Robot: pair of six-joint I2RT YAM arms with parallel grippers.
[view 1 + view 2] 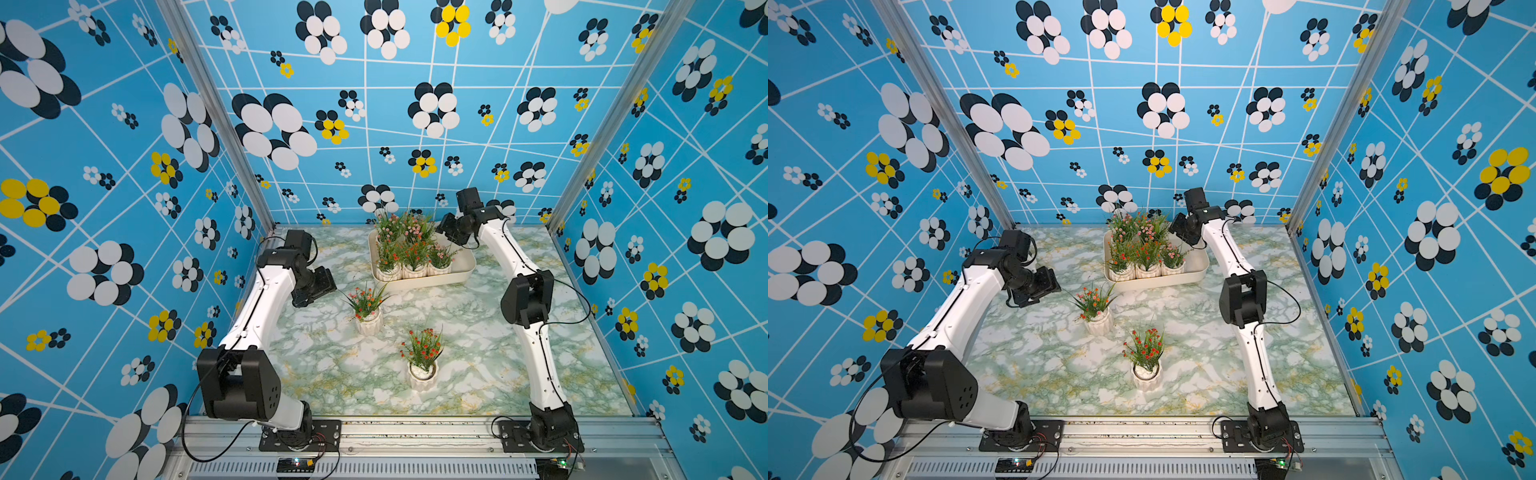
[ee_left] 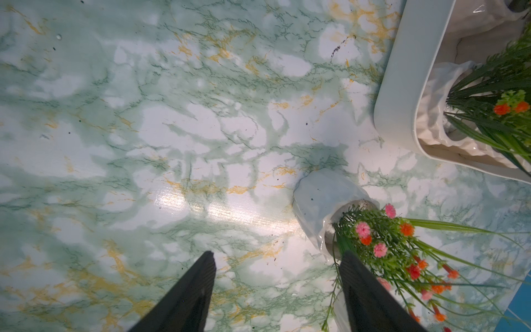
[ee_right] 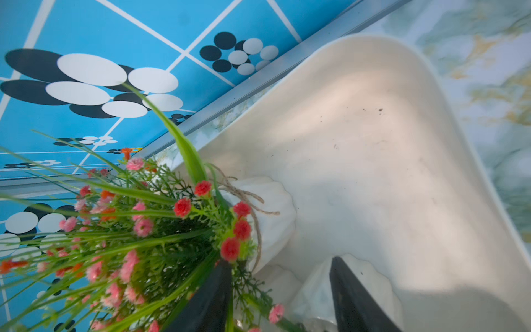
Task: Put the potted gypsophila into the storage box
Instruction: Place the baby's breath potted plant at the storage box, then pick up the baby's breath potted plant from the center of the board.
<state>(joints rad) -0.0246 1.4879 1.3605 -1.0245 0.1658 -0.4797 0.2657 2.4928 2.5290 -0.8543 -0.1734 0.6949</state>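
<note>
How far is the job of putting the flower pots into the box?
Done: several pots stand in the box. In hand: nothing; the right end effector is open over the box, one pot standing below it. Still to do: two pots on the table, one beside the open left end effector, one nearer the front edge.

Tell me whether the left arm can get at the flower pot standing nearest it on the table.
Probably yes. The left gripper hangs open just beside that pot, with only bare table between them.
</note>
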